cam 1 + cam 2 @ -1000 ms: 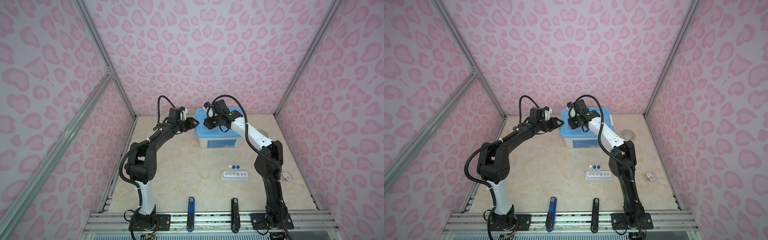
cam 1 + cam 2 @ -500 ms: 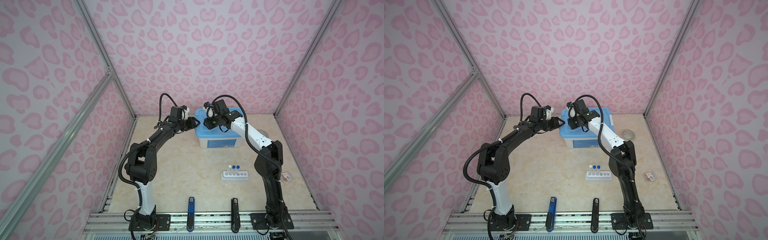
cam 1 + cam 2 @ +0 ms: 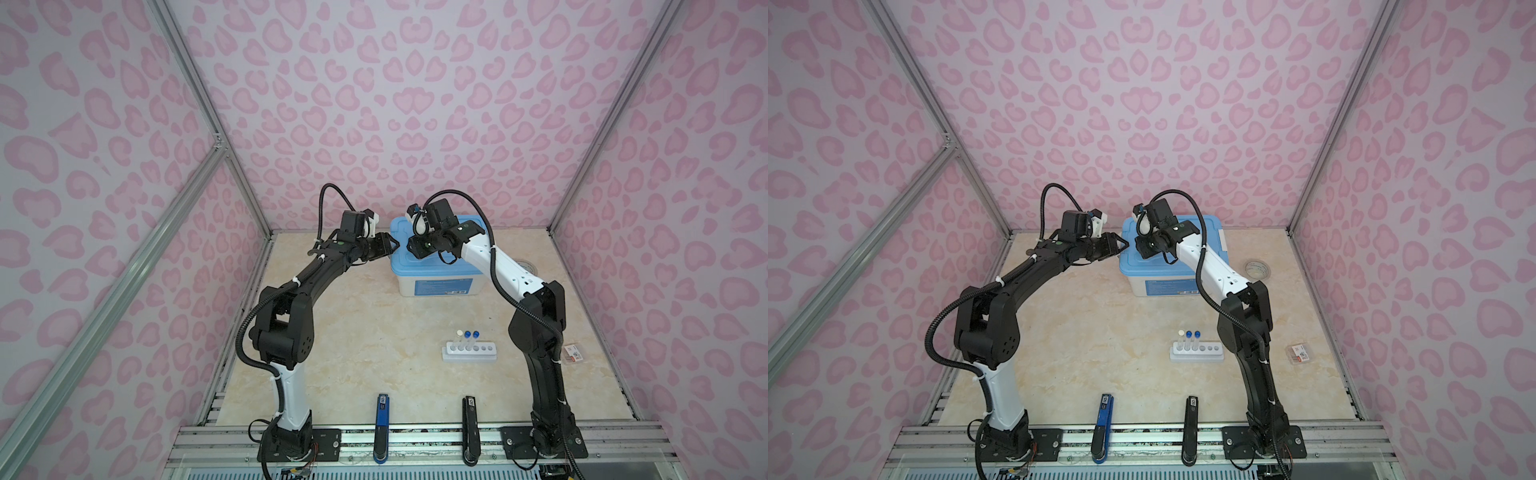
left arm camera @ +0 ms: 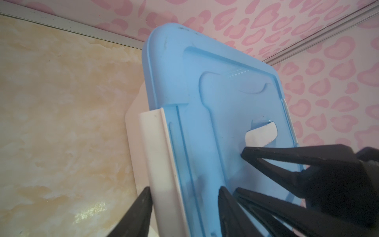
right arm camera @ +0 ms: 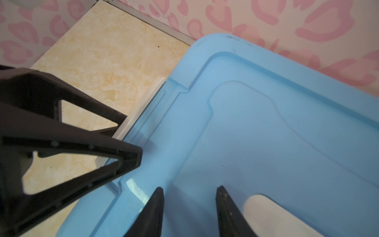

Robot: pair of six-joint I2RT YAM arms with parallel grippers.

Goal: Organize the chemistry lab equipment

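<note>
A white six-hole rack point(image 3: 469, 351) point(image 3: 1197, 352) stands front right with three thin clear tubes point(image 3: 468, 337) point(image 3: 1189, 337) in it, one white-capped and two blue-capped. At the back, a box with a blue lid point(image 3: 436, 270) point(image 3: 1142, 268) point(image 4: 225, 92) point(image 5: 266, 133) is closed. My left gripper point(image 3: 392, 245) point(image 3: 1123, 243) point(image 4: 184, 188) is open at the lid's left edge, one finger outside the white latch point(image 4: 155, 153) point(image 5: 141, 108), the other over the lid. My right gripper point(image 3: 411, 249) point(image 3: 1140, 249) point(image 5: 190, 188) hovers open just above the lid, holding nothing.
A clear tape roll point(image 3: 1257, 269) point(image 3: 527, 264) lies right of the box, partly behind the right arm. A small packet point(image 3: 572, 355) point(image 3: 1299, 354) lies near the right wall. The two grippers are close together at the lid's left end.
The left arm has crept slightly toward the box edge. The right arm has not visibly moved.
</note>
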